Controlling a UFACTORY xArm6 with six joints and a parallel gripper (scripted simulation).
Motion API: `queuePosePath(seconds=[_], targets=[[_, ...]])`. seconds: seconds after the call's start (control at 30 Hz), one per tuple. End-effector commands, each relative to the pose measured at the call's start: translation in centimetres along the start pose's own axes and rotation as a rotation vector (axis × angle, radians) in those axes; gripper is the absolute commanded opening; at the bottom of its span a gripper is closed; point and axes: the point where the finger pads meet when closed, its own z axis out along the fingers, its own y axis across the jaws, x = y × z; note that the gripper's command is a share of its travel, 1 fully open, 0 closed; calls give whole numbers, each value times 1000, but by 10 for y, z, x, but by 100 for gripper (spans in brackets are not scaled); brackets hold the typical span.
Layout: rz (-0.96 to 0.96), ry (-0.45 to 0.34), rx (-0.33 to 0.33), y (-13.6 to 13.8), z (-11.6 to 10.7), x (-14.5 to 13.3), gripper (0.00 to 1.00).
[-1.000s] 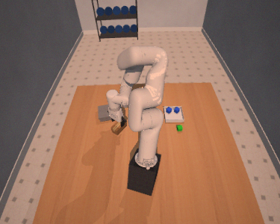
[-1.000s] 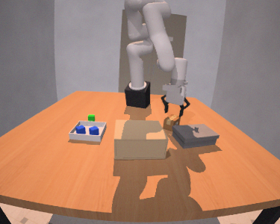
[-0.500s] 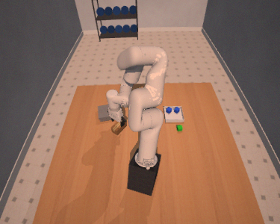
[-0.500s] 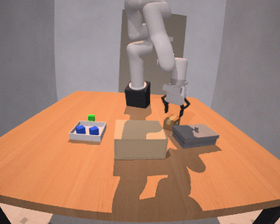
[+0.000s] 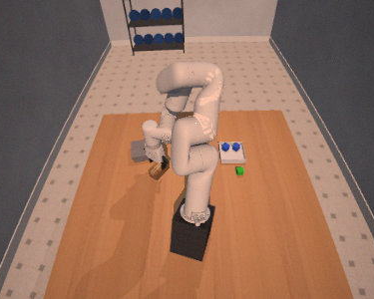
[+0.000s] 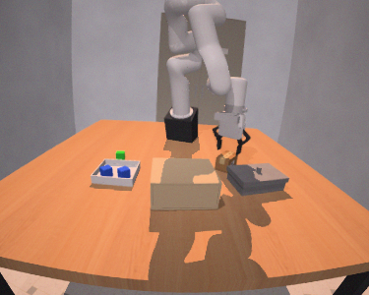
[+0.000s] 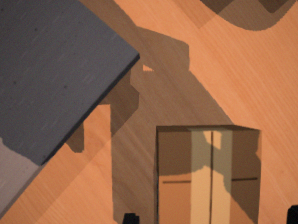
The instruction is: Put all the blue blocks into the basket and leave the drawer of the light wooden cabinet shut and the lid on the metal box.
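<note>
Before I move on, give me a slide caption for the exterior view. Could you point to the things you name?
Open gripper (image 6: 229, 147) above a small brown box (image 7: 175, 150) (image 6: 225, 162), two blue blocks (image 6: 115, 171) in the basket (image 6: 112, 183).

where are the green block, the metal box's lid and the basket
green block (image 5: 239, 170) (image 6: 120, 155): top and exterior views, on its body
lid (image 6: 270, 172): exterior view, on its upper face
basket (image 5: 232, 161) (image 6: 112, 182): top and exterior views, on its wall

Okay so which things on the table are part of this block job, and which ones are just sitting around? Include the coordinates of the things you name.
Part of the job:
- two blue blocks (image 5: 225, 147) (image 6: 124, 172)
- basket (image 5: 232, 161) (image 6: 112, 181)
- light wooden cabinet (image 6: 185, 196)
- metal box with its lid (image 6: 257, 181)
- small brown box (image 5: 158, 170) (image 6: 225, 162) (image 7: 175, 200), possibly, as a hiding place

Just lying about:
- green block (image 5: 239, 170) (image 6: 120, 155)
</note>
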Motion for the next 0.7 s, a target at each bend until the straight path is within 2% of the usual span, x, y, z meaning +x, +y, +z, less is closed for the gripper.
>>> queuePosePath(seconds=[0.0, 0.67], targets=[[0, 1, 3, -1, 3, 0, 90], [0, 1, 3, -1, 29, 0, 90]])
